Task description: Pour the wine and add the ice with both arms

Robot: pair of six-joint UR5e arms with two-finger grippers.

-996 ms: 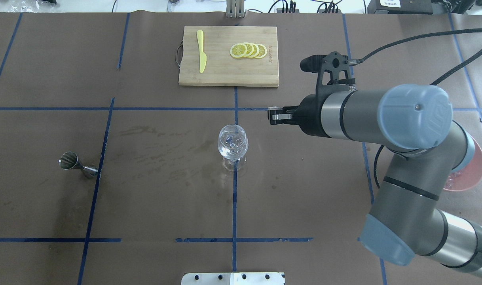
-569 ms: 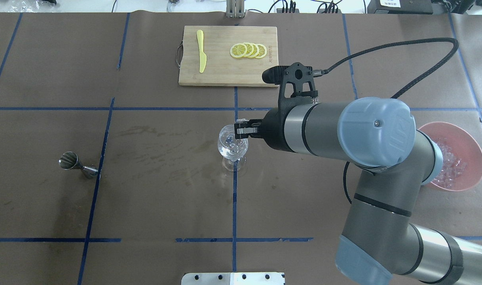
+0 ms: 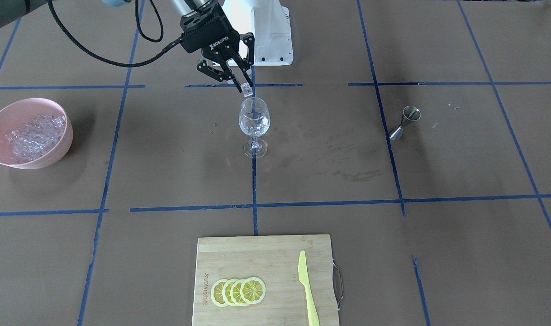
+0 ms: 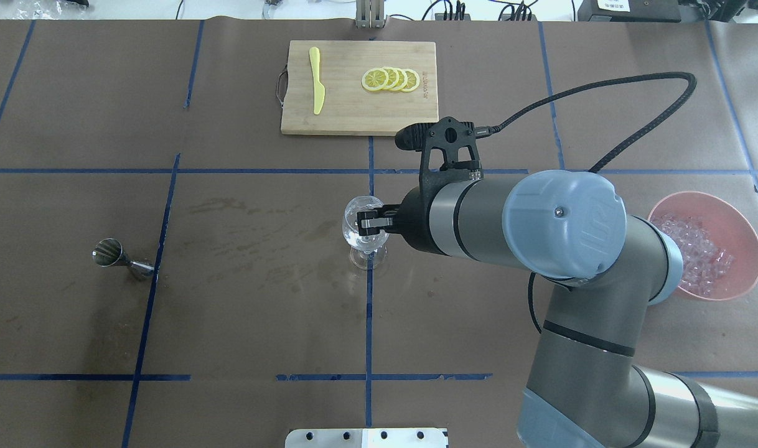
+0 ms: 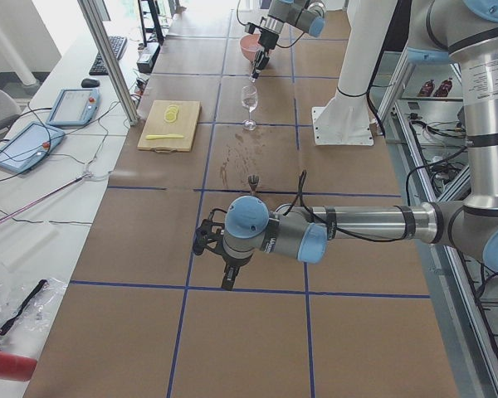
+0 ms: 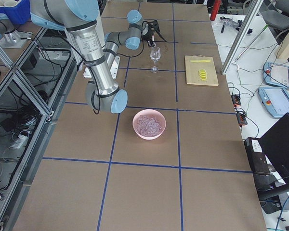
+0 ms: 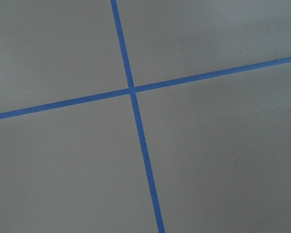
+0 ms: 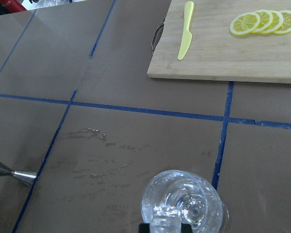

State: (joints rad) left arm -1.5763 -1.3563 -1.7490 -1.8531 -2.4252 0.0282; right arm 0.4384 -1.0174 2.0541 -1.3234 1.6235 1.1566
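My right gripper [image 3: 244,88] is shut on one clear ice cube [image 3: 247,90] and holds it just over the rim of the wine glass [image 3: 254,121]. The glass stands upright at the table's middle and has clear glassy bits inside. In the overhead view the right gripper [image 4: 362,222] sits over the glass [image 4: 354,241]. The right wrist view shows the cube [image 8: 165,223] above the glass's mouth [image 8: 189,201]. More ice [image 3: 33,132] fills a pink bowl [image 3: 54,156]. My left gripper [image 5: 222,253] shows only in the exterior left view, high over bare table. I cannot tell whether it is open.
A steel jigger [image 4: 121,258] stands upright on the robot's left. A bamboo cutting board [image 4: 348,115] at the far edge holds lemon slices [image 4: 391,79] and a yellow knife [image 4: 317,81]. The pink bowl [image 4: 749,252] sits on the robot's right.
My right arm has swung left from the bowl side. Its gripper has moved from right of the glass to over the glass's rim. The bowl has come into full view.
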